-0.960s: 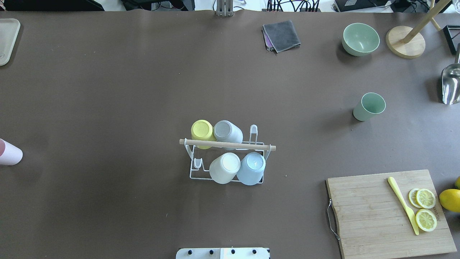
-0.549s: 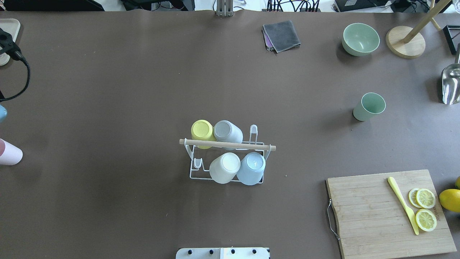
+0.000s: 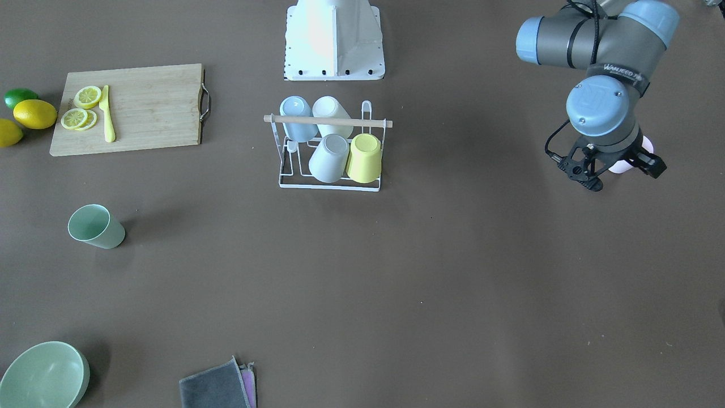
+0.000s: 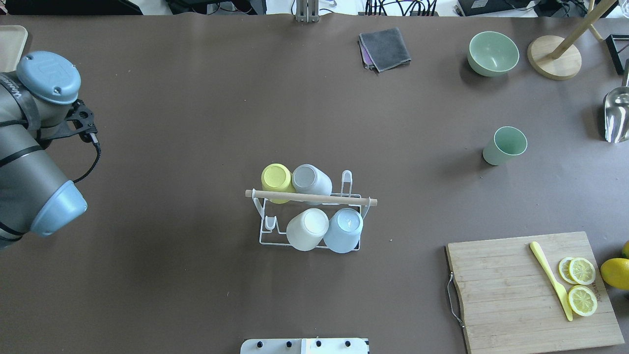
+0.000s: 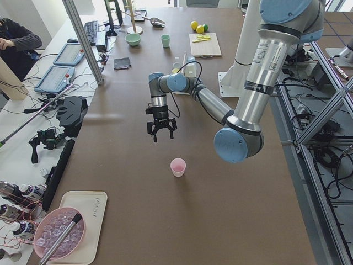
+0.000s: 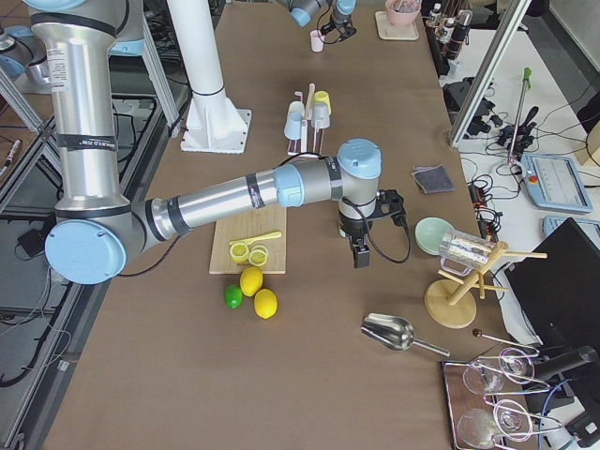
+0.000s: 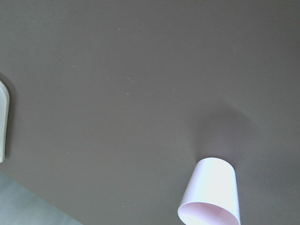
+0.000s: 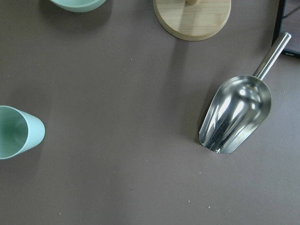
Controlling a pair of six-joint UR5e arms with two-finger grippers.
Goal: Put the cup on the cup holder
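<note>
While the left gripper (image 5: 162, 134) is held above the tabletop (image 4: 196, 123) with fingers spread wide and empty, the pink cup (image 5: 177, 167) is stood upright nearby, untouched. The cup holder (image 4: 310, 198), loaded with four inverted cups (image 4: 307, 228), is located mid-tabletop. The finger state of the right gripper (image 6: 359, 255) cannot be told.

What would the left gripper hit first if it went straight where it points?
Most likely the bare table. The left gripper points down at a slant, and its wrist camera shows tabletop in the middle, with the pink cup off to one side. It would probably miss the cup, though depth is unclear.
</note>
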